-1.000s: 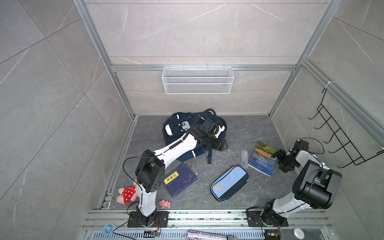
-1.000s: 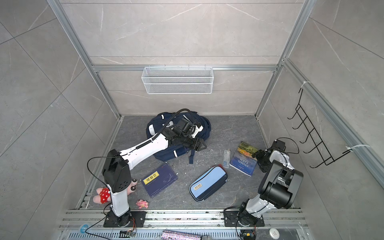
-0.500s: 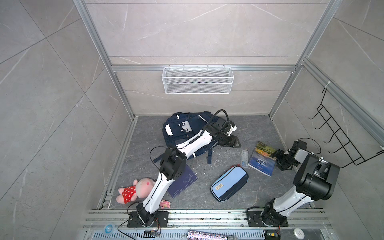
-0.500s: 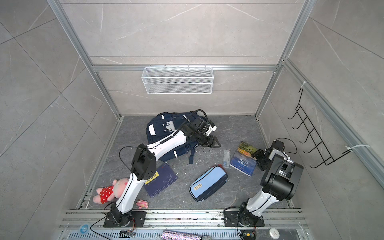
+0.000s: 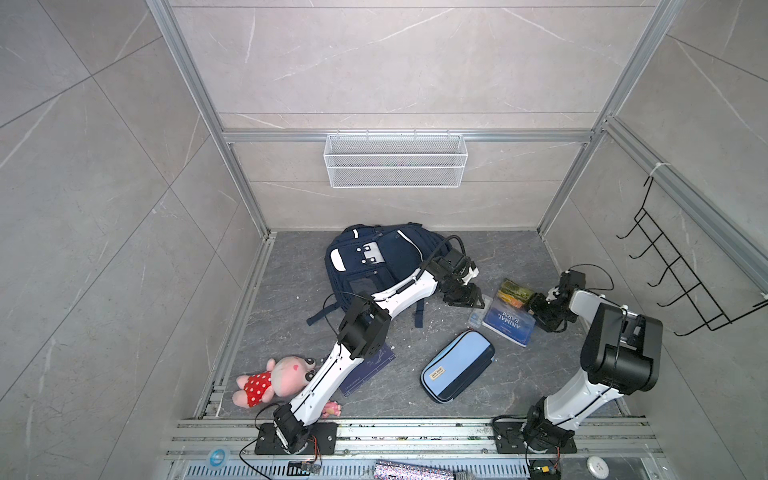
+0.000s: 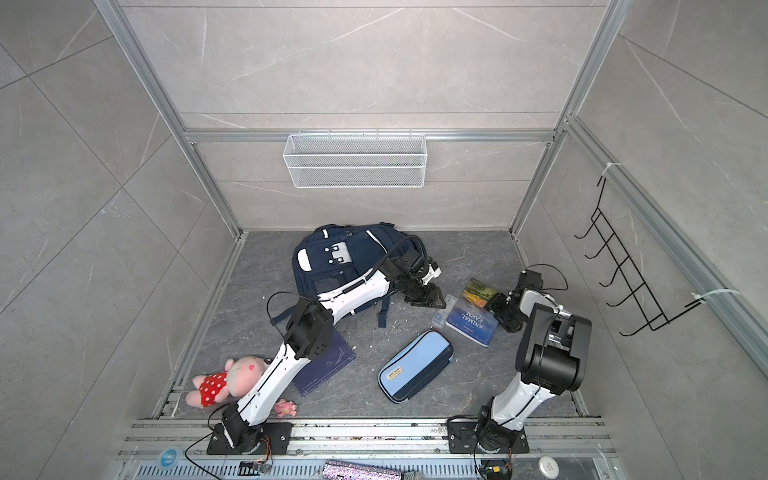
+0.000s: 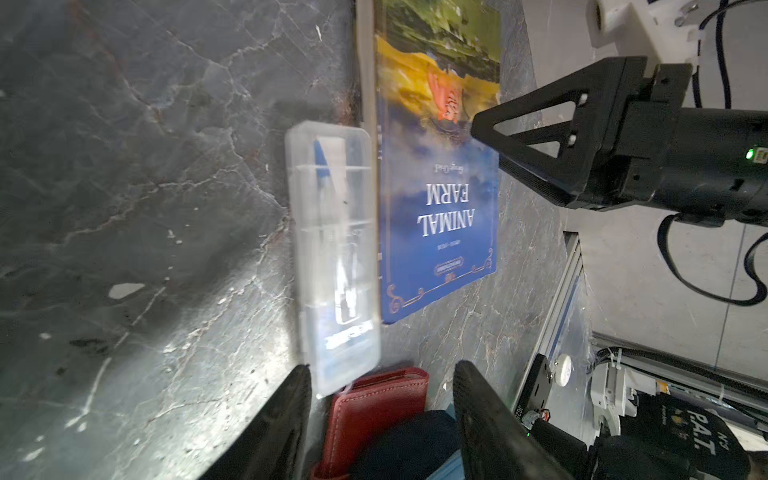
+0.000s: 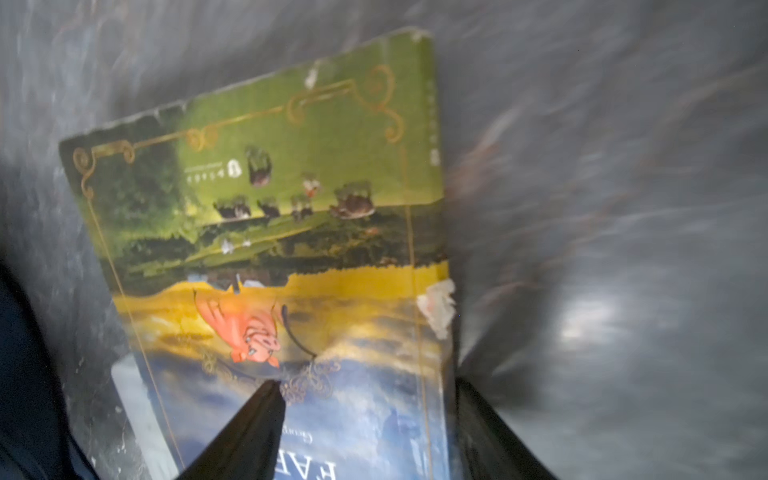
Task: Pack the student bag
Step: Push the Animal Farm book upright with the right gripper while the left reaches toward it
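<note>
Left wrist view: the left gripper is spread wide and empty, its tips just short of the near end of a clear plastic case lying alongside the Animal Farm book. Opposite, the right gripper stands released too, straddling the book's edge. In a top view the student bag lies behind the left gripper, partly under its forearm

The left arm and right arm have white link shells and boxy black joint housings. Thin black cables loop alongside. Black base plates carry screws. The right pincer has black triangular cut-out fingers; a green light, perhaps a status lamp, glows behind.
</note>
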`<state>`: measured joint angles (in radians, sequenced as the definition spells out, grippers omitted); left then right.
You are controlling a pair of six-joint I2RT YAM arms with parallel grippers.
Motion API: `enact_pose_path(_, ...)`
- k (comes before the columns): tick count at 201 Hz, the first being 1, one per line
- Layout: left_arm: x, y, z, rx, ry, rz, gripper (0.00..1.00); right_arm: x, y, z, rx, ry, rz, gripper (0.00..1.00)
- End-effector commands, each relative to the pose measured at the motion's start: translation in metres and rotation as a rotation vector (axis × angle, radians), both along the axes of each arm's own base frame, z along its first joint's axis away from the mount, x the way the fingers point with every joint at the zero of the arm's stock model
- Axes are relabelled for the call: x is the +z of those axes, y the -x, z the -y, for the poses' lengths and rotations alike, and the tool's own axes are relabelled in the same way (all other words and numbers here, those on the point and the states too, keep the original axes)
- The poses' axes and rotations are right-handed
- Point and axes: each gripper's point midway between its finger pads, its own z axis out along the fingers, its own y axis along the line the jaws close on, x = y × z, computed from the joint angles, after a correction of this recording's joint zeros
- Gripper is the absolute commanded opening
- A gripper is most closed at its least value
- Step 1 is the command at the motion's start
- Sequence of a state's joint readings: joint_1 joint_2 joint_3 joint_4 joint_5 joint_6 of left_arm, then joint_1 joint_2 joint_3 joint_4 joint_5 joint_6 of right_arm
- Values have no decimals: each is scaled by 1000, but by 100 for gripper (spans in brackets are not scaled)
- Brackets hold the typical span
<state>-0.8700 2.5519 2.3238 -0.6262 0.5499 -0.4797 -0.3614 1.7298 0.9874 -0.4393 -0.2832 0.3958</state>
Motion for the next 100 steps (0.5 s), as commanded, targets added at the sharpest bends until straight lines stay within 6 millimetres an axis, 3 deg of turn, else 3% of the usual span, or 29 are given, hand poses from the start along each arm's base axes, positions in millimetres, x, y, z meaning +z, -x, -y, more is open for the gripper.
enact_pose_path(1,15,-7,7,15,33,29,51,-29,28,-35,43,-59,-147,66)
enact_pose_path(31,8,-9,5,29,10,27,49,-36,25,-60,94,-71,-149,65)
enact_pose_path(79,-13,-16,-2,60,-55,57,50,-22,20,-65,118,-56,-116,61)
enact_pose_path(100,-33,-20,-12,91,-126,59,50,-23,22,-67,118,-61,-119,61)
